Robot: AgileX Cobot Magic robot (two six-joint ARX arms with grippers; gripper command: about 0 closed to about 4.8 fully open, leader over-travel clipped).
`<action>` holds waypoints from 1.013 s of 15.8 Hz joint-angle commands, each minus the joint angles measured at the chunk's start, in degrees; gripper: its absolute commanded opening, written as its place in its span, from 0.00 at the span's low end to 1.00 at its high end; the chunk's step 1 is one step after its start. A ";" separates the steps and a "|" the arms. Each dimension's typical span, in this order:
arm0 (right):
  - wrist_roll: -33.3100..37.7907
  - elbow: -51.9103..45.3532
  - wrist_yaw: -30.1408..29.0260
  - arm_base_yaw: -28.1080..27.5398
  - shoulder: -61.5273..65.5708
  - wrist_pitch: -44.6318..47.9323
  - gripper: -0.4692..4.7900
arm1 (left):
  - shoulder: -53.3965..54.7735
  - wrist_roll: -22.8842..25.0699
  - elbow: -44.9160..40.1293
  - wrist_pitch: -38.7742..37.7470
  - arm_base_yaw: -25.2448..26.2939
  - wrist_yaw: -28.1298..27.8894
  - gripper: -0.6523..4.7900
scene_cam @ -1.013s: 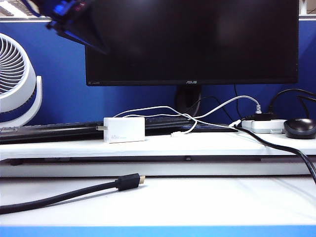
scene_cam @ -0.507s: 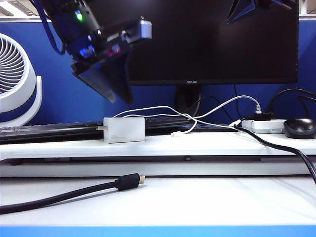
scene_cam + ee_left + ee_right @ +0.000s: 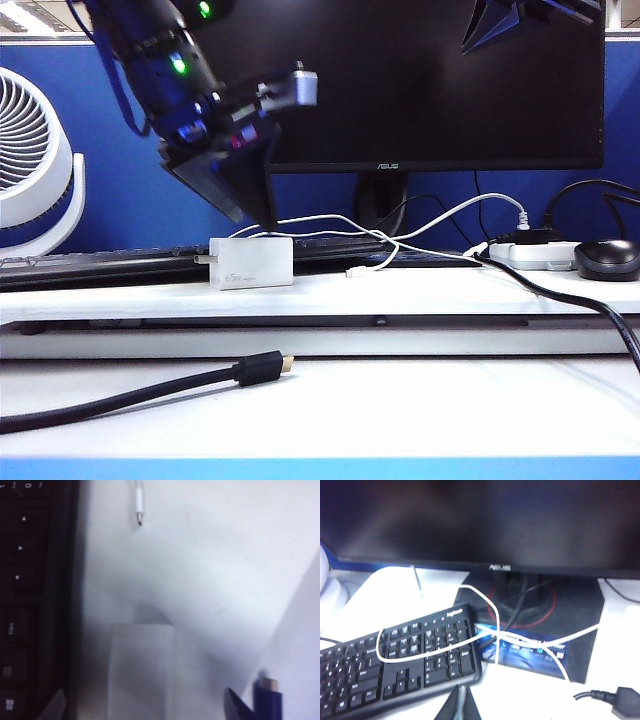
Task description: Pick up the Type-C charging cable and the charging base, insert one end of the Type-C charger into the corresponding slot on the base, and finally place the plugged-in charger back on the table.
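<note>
A white charging base (image 3: 251, 262) and white cable (image 3: 400, 232) are seen on a white surface (image 3: 400, 405); keyboard (image 3: 395, 665) and monitor (image 3: 420, 80) are black

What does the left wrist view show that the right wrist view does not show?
Only the left wrist view shows the charging base between the open left gripper tips, the silver-tipped connector and a black plug. Only the right wrist view shows the monitor, its stand and the looping white Type-C charging cable. Both show the black keyboard and white table.
</note>
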 commanded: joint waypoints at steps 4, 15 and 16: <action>0.24 0.11 -0.24 0.00 -0.07 0.11 0.08 | 3.83 1.90 3.48 -2.99 -0.04 -0.74 0.89; 0.22 -0.28 -0.33 0.00 0.87 -0.44 0.08 | 6.91 2.97 3.52 -3.08 0.04 -3.32 0.85; 0.22 -0.28 -0.31 0.00 0.87 -0.44 0.08 | 6.91 3.93 3.52 -3.15 0.09 -3.32 0.83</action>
